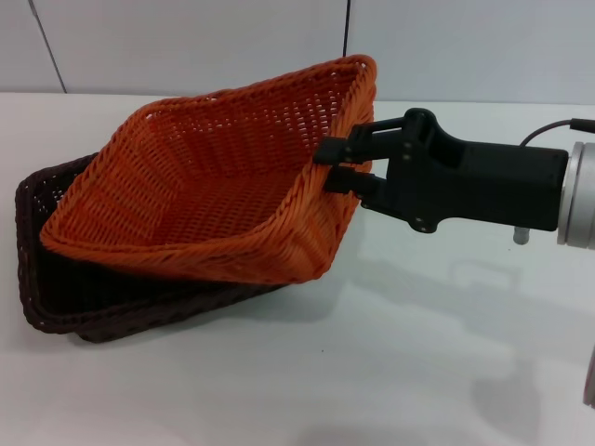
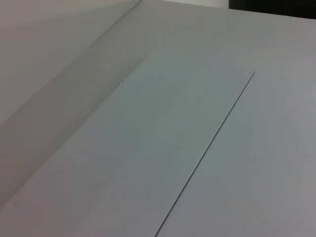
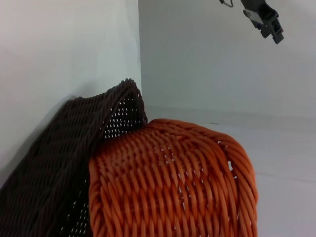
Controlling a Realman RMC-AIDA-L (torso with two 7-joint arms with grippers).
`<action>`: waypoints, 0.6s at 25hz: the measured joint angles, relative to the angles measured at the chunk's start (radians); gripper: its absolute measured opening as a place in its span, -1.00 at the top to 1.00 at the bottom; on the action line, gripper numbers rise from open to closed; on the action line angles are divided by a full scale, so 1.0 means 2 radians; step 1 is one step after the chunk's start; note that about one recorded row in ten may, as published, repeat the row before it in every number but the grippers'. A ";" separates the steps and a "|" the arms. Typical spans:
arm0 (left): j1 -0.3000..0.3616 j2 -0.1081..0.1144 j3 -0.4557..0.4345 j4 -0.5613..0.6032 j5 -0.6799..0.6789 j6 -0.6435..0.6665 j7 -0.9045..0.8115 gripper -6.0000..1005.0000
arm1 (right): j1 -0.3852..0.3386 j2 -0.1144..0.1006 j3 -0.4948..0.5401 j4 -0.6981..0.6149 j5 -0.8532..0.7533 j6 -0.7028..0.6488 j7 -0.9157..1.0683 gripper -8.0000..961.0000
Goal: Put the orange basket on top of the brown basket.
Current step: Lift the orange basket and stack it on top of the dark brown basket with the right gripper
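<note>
Woven plastic wicker on a smooth matt desk (image 1: 372,372)

The orange basket (image 1: 204,186) looks slightly glossy; the brown basket (image 1: 56,297) duller; right claw (image 1: 337,165) matt black plastic.

At 9 o'clock on your surface (image 1: 390,372), the brown basket (image 1: 56,297) blocks passage. The orange basket (image 1: 204,186) sits tilted in it, its low end inside the brown rim and its high end raised toward 1 o'clock. The right gripper (image 1: 337,165) is clamped on that raised rim, and its arm spans the 3 o'clock approach above the surface. From 4 o'clock through 7 o'clock the surface lies open to you. A wall (image 1: 186,42) closes 12 o'clock behind both baskets. The left gripper appears only in the right wrist view.
</note>
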 joint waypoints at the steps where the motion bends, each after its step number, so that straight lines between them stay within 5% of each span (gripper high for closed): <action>1: 0.000 0.000 -0.001 0.000 0.000 0.000 0.000 -0.05 | -0.002 0.000 -0.003 0.001 -0.001 -0.003 0.000 0.42; 15: 0.002 0.003 0.004 -0.007 0.005 0.018 -0.006 -0.05 | -0.065 0.000 -0.065 0.051 -0.003 -0.109 0.034 0.40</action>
